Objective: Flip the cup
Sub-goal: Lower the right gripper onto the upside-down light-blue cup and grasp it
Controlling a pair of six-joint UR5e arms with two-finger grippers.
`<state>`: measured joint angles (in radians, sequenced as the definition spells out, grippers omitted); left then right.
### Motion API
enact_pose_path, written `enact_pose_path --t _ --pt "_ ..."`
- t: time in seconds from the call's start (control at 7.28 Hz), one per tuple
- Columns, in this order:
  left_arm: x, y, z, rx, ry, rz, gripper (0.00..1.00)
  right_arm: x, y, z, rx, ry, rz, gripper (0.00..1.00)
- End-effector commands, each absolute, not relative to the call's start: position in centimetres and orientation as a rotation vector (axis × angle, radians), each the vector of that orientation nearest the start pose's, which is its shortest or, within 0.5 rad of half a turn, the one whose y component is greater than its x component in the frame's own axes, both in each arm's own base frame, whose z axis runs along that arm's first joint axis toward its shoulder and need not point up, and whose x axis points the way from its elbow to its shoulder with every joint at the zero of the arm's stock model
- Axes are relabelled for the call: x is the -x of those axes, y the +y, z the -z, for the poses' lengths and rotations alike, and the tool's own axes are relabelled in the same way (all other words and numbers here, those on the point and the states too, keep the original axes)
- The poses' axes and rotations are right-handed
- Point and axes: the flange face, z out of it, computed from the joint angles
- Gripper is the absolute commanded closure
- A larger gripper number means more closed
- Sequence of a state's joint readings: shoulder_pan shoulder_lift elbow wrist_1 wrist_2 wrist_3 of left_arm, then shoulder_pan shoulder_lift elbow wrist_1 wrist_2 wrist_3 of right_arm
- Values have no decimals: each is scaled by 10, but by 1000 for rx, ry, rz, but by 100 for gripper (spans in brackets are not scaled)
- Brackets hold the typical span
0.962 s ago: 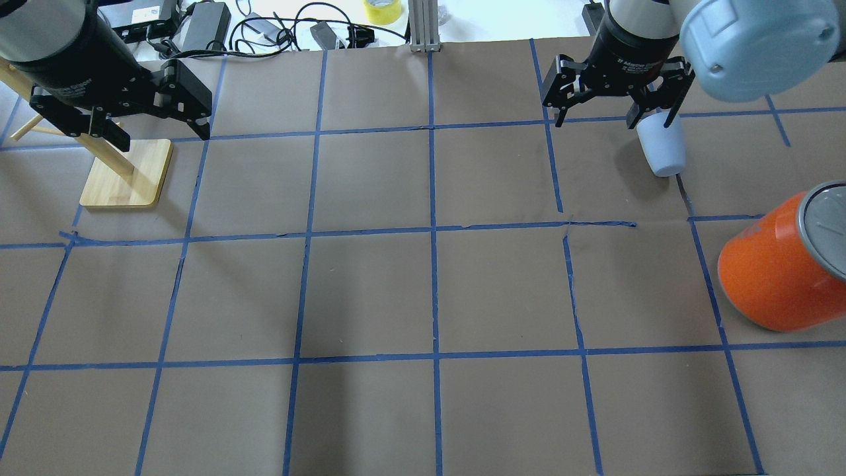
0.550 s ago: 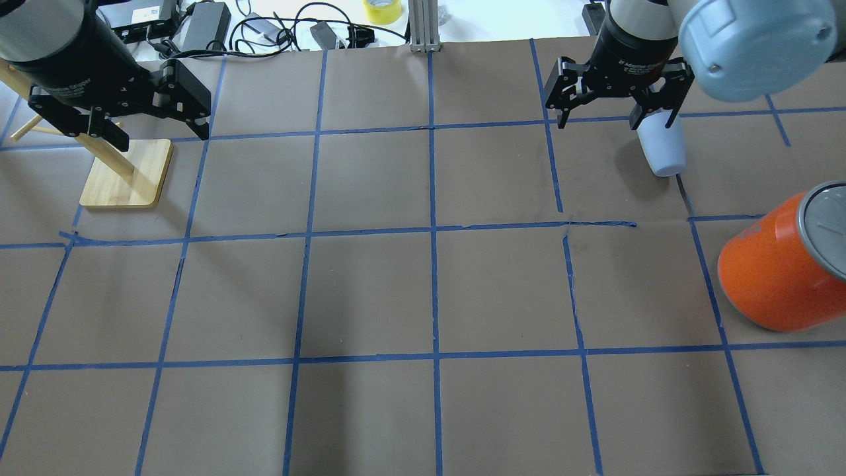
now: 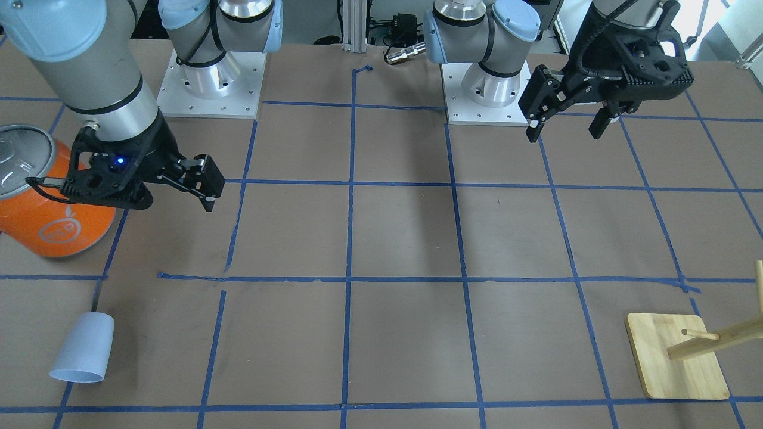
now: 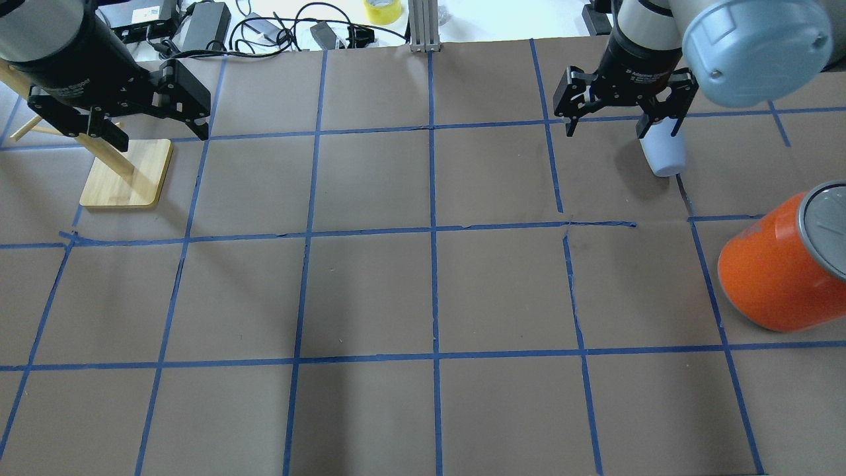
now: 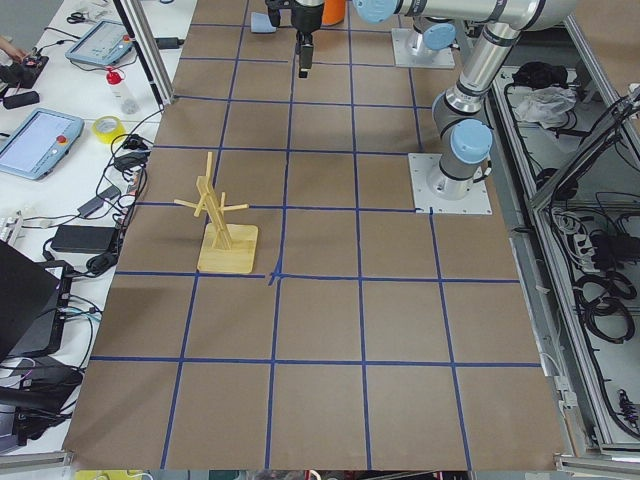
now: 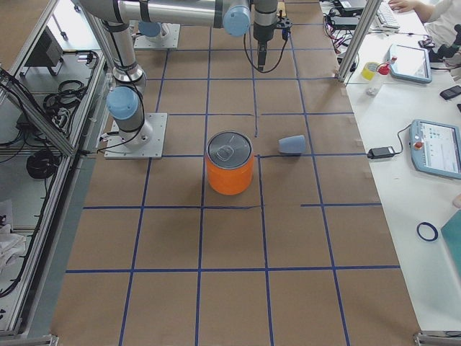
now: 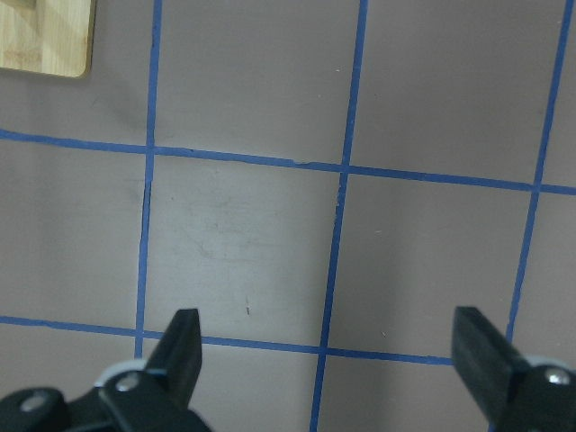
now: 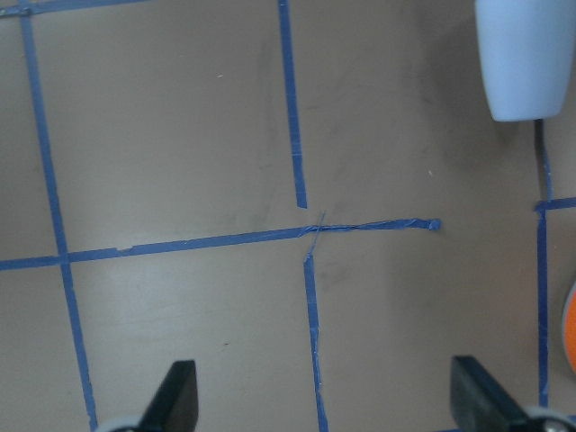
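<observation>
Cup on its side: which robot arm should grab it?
The right. The right gripper hovers open near the cup, while the left gripper is far across the table by the wooden stand.

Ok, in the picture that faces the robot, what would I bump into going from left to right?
cup → right gripper → left gripper → wooden peg stand. The orange can shares the cup's stretch at the left edge, so it is left out.

The small, pale bluish-white cup point(image 3: 81, 347) lay on its side toward the bench edge opposite the robot, its open mouth facing that edge.
</observation>
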<state>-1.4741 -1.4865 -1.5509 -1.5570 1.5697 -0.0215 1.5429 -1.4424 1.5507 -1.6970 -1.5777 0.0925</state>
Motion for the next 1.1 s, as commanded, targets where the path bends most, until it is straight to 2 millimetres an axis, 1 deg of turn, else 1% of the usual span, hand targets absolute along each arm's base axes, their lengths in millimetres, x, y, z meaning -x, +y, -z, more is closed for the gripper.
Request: enact_pose_path --t 0.0,0.14,0.27,0.41,0.55,0.69,0.82,0.96 --pt "88 -476 -539 185 3126 183 0 -43 -573 -419 -282 3132 9 0" --pt "88 -476 -539 185 3126 183 0 -26 -599 -404 -199 3158 150 0" --pt "88 -476 -539 185 3126 183 0 -6 -619 -380 -228 3152 190 0" --pt "88 -476 -539 185 3128 183 0 10 -632 -345 -263 3140 108 0" --pt "88 -476 -539 185 3126 183 0 20 -650 -313 -266 3145 130 0" --pt "88 -476 -539 185 3126 183 0 24 -664 -291 -268 3153 182 0" --pt "88 -476 -539 185 3126 183 0 26 -671 -279 -269 3159 201 0" --pt "88 -476 -539 185 3126 183 0 27 -673 -267 -272 3162 179 0"
